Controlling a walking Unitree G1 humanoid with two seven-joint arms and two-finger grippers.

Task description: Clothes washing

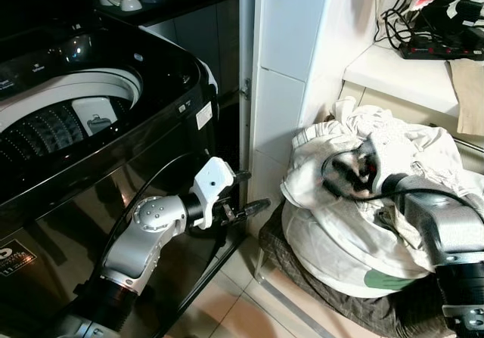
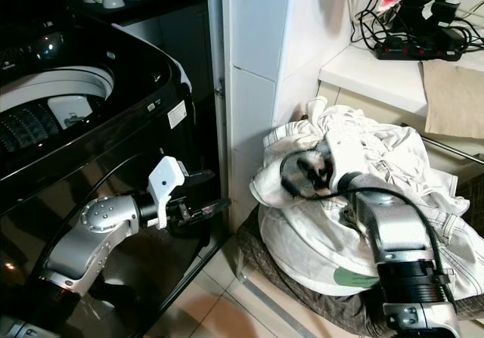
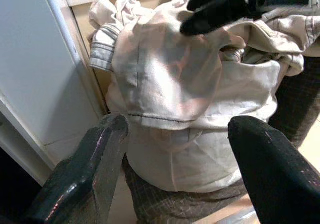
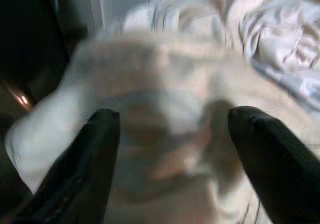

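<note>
A heap of pale clothes (image 1: 378,202) is being kept on a dark checked seat (image 1: 318,281) on the floor at the right, against the white tiled wall (image 1: 276,111). The right gripper (image 1: 349,173) is being pressed into the top of the heap, its fingers (image 4: 95,154) being held spread over a cream garment (image 4: 165,134). The left gripper (image 1: 253,208) is being held in the air just beside the black washing machine (image 1: 98,149), near its front corner, with its fingers (image 3: 90,174) being kept apart and nothing between them. The machine's lid is being left open, the drum (image 1: 60,119) showing at the far left.
</note>
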